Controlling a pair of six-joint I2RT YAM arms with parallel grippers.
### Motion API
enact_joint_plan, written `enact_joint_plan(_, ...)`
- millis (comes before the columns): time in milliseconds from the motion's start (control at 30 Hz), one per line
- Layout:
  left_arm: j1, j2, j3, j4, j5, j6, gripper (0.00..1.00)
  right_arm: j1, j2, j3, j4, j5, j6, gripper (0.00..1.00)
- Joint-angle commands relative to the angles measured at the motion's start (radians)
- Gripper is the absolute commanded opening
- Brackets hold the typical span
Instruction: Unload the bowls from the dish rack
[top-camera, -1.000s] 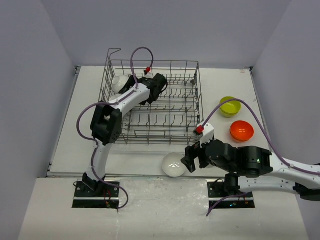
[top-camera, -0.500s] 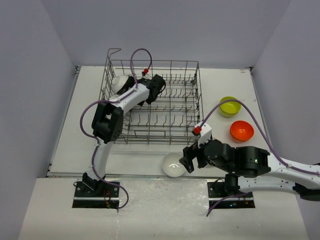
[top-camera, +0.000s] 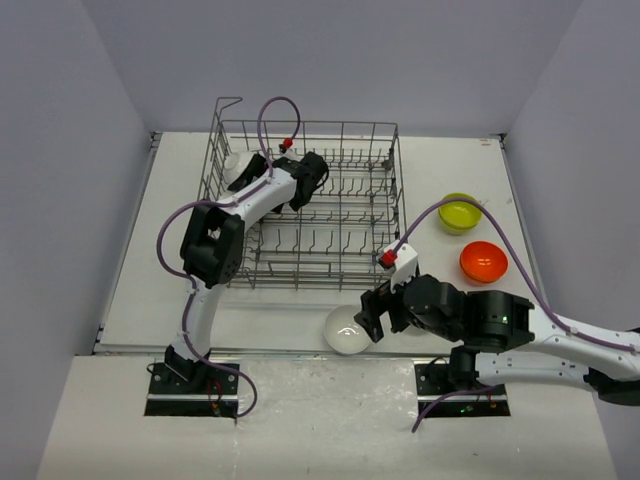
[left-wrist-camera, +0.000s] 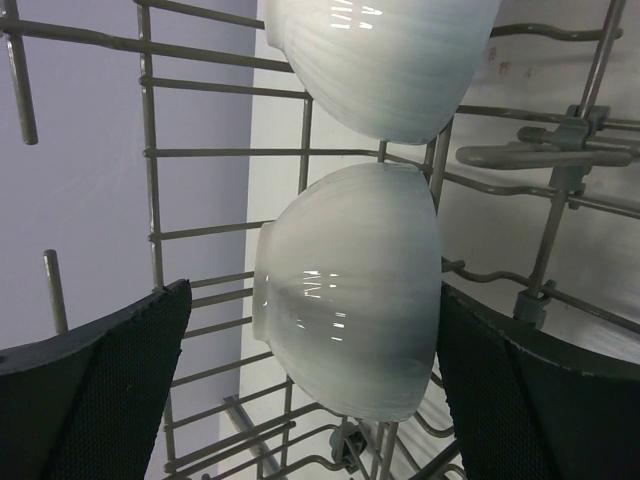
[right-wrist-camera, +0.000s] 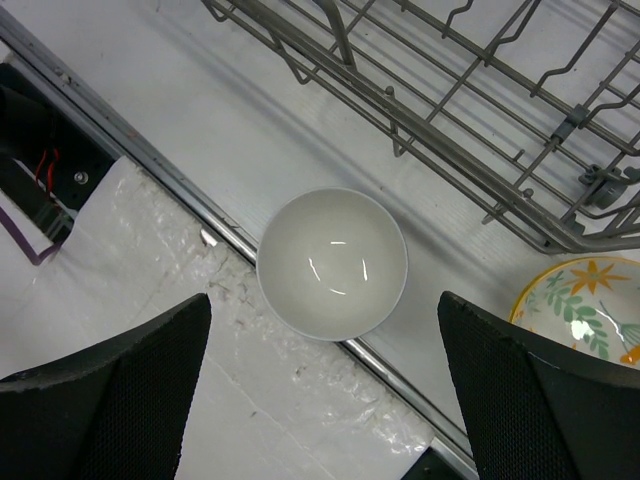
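Found the dish rack (top-camera: 340, 230) standing toward the far left corner of the desk (top-camera: 150, 290), with its raised loop at the far left. Saw the left claw (top-camera: 252, 165) reaching into the rack's far left corner, spread wide and holding nothing. Noted, through the left wrist camera, a white bowl (left-wrist-camera: 345, 300) propped on edge among the tines, straddled by the claw's black fingers (left-wrist-camera: 110, 390). Made out a clear gap between bowl and one finger; could not settle contact on the other side. Spotted a second white bowl (left-wrist-camera: 390, 60) just beyond the first, likewise on edge.

Saw the right claw (top-camera: 367, 318) hanging over the near edge of the desk, just outside the rack's near right corner, also spread wide and empty. Found a third white bowl (right-wrist-camera: 332, 262) directly beneath it, mouth up, sitting right at the desk's near edge and clear of both fingers. Glimpsed a floral bowl (right-wrist-camera: 580, 305) just beside that one toward the right, partly cut off by the wrist view. Counted two more bowls near the right edge of the desk, to the right of the rack: a yellow-green bowl (top-camera: 460, 213) farther back and an orange bowl (top-camera: 483, 262) just nearer, both mouth up.
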Motion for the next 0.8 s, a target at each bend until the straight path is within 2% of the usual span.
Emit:
enact_joint_plan(0, 0.008, -0.061, 0.012, -0.071, -0.056, -0.009, 1.00, -0.012, 0.005, -0.010, 0.048, -0.018, -0.028, 0.95)
enact_joint_plan(433, 0.008, -0.063, 0.044, -0.099, -0.068, 0.013, 0.98, -0.043, 0.029, -0.013, 0.075, -0.067, -0.057, 0.95)
enact_joint_plan(767, 0.001, -0.090, 0.035, -0.149, -0.060, -0.027, 0.93, -0.049, 0.035, -0.019, 0.094, -0.090, -0.069, 0.95)
